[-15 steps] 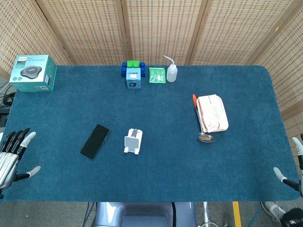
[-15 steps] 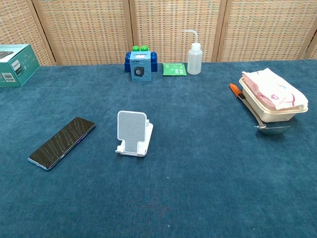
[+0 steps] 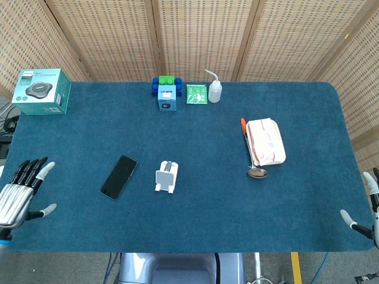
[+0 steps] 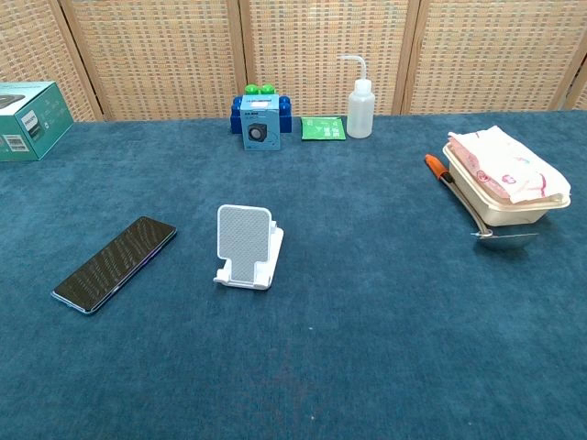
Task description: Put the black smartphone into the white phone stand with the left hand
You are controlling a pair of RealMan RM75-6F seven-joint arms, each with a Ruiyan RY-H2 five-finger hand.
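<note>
The black smartphone (image 3: 119,177) lies flat on the blue table, screen up, also in the chest view (image 4: 116,263). Just to its right stands the white phone stand (image 3: 166,176), upright and holding nothing (image 4: 247,246). My left hand (image 3: 19,195) hovers at the table's left front edge with fingers spread and nothing in it, well left of the phone. My right hand (image 3: 365,213) shows only partly at the right front edge, fingers apart. Neither hand appears in the chest view.
A green box (image 3: 41,90) sits at the back left. Blue blocks (image 3: 166,93), a green packet (image 3: 196,94) and a squeeze bottle (image 3: 214,88) line the back edge. A container with a pink pack (image 3: 265,141) and a spoon (image 3: 251,154) lie at right.
My left hand has moved slightly to the right, over the table edge, toward the phone. The right hand has not moved. Phone and stand have not moved.
</note>
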